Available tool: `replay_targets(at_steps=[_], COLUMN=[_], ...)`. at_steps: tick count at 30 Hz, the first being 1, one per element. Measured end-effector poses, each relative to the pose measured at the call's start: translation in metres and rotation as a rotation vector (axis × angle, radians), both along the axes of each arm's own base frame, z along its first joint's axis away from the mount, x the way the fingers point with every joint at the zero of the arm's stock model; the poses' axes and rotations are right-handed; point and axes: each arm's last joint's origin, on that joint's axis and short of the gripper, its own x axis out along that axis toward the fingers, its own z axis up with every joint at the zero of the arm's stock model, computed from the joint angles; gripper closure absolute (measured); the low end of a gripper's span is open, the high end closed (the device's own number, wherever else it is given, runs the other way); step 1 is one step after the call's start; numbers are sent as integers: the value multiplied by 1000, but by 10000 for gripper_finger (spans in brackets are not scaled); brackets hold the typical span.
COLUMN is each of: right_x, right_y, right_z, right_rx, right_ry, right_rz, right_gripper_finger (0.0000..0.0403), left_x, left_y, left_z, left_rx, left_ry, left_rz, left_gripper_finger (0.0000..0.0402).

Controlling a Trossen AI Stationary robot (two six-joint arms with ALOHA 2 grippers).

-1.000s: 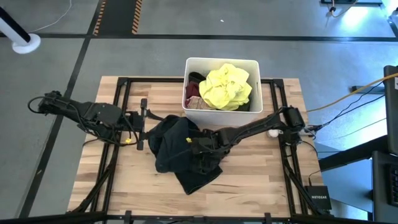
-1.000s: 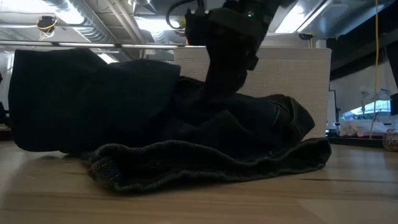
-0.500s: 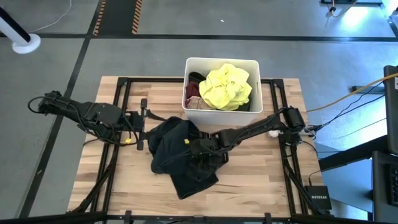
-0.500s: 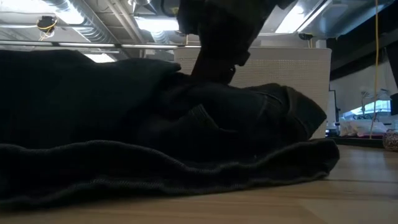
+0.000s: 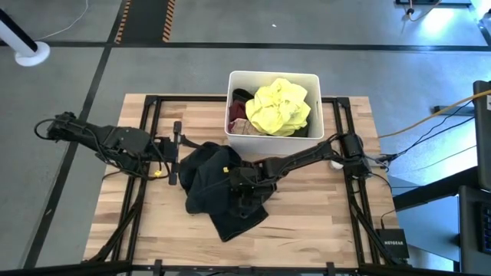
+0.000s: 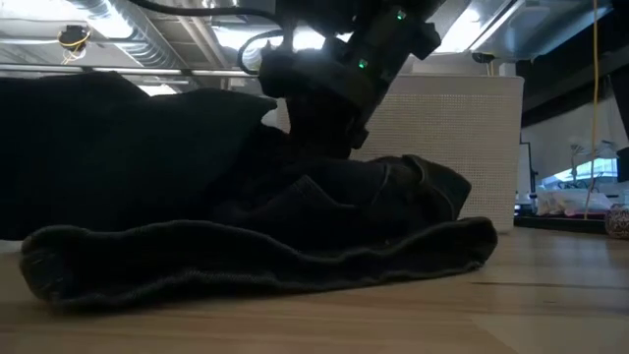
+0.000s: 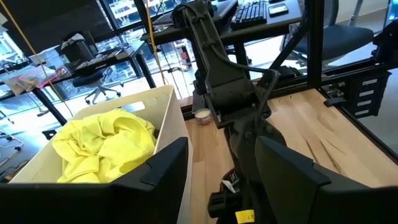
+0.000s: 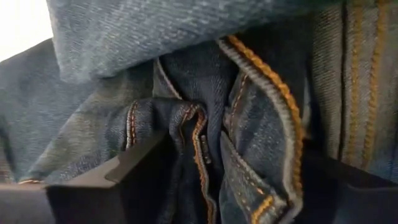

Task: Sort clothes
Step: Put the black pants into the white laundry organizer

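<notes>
Dark denim garment (image 5: 219,192) lay crumpled mid-table. Neon yellow piece (image 5: 278,106) topped maroon (image 5: 238,115) and black (image 5: 241,95) clothes in bin.

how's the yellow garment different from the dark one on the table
The yellow garment is neon bright; the dark garment is near black, with orange stitching in the right wrist view. The yellow garment sits bunched on top of the pile in the bin; the dark garment lies heaped on the table. No tool is at the yellow garment; the right tool is pressed into the dark garment. Both are crumpled, not folded.
</notes>
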Motion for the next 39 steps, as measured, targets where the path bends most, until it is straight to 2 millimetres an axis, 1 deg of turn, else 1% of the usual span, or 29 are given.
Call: replay_targets(at_steps=[3, 6, 9, 15, 16, 18, 22, 26, 28, 32, 39], right_x=[1, 0, -2, -4, -5, -6, -9, -15, -17, -23, -44], right_y=[-3, -6, -8, -9, -8, -8, 1, 12, 15, 26, 38], right_z=[-3, -4, -5, -7, -7, -8, -4, 9, 20, 51, 108], right_rx=[-27, -50, -90, -135, -147, -196, -276, -341, -342, -326, -366], right_ry=[2, 12, 39, 58, 62, 66, 51, 18, -18, -134, -307], right_rz=[-3, -20, -23, -34, -39, -59, -75, -58, -58, -58, -95], right_gripper_finger=[129, 168, 225, 367, 380, 381, 375, 380, 380, 380, 381], left_x=[0, 0, 0, 0, 0, 0, 0, 0, 0, 0, 0], left_y=[0, 0, 0, 0, 0, 0, 0, 0, 0, 0, 0], left_z=[0, 0, 0, 0, 0, 0, 0, 0, 0, 0, 0], left_rx=[0, 0, 0, -1, -3, -2, 1, 5, 5, 5, 10], left_ry=[0, 0, 0, 0, 0, 0, 1, 2, 2, 1, 3], left_rz=[0, 0, 0, 1, 1, 1, 0, 0, 0, 0, 0], left_gripper_finger=[220, 220, 220, 220, 220, 220, 220, 220, 220, 220, 220])
